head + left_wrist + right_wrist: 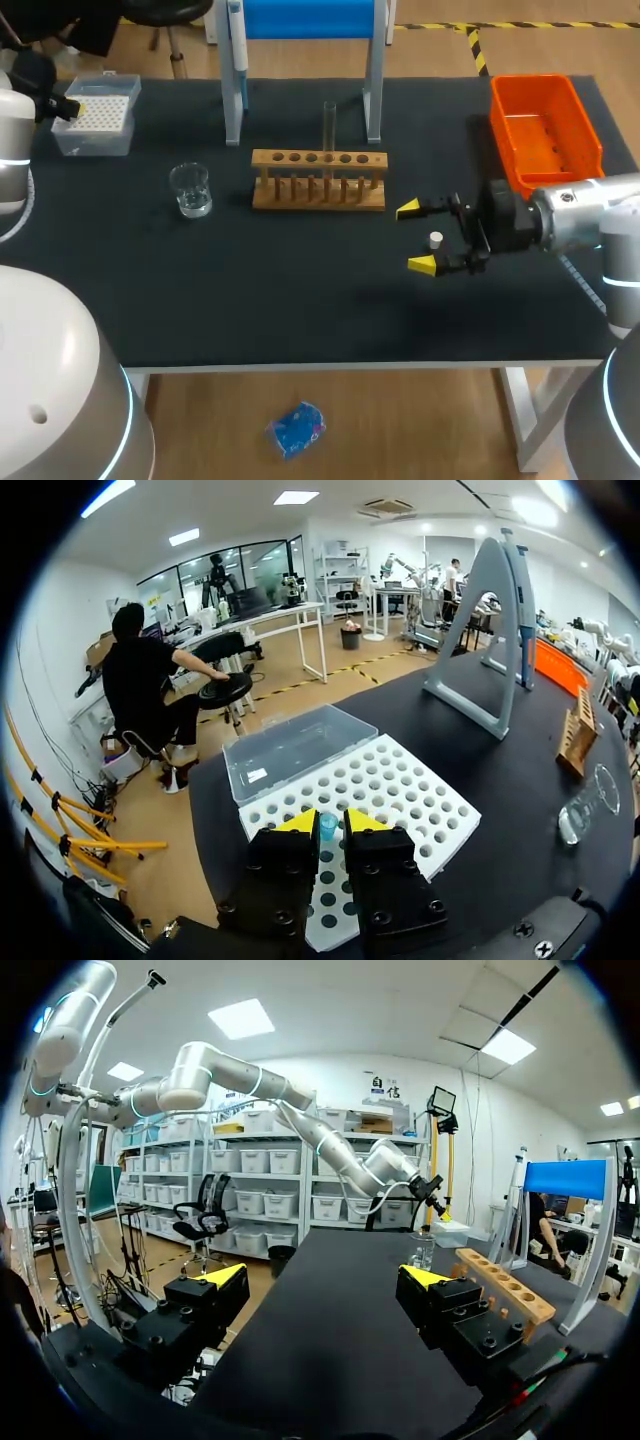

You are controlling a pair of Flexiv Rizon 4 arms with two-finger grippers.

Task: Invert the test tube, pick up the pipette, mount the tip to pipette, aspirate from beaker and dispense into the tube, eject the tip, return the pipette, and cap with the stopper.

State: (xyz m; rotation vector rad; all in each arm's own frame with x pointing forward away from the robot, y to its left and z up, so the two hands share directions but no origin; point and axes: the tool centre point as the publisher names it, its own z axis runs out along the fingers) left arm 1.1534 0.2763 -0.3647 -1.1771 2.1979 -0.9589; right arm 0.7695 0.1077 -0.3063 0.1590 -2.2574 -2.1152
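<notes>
Stopper (435,239) on table (300,290) btwn wide-open R fingers (422,264), touching neither.

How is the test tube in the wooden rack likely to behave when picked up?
The test tube looks like clear glass, so it is probably fragile and slippery in a grip. It is thin and rises well above the rack, so a sideways nudge would likely lever it against the hole. Laid down, it would probably roll.

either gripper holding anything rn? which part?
Left gripper pinches a blue pipette tip by its upper end, over the tip box. Right gripper is open, holding nothing.
</notes>
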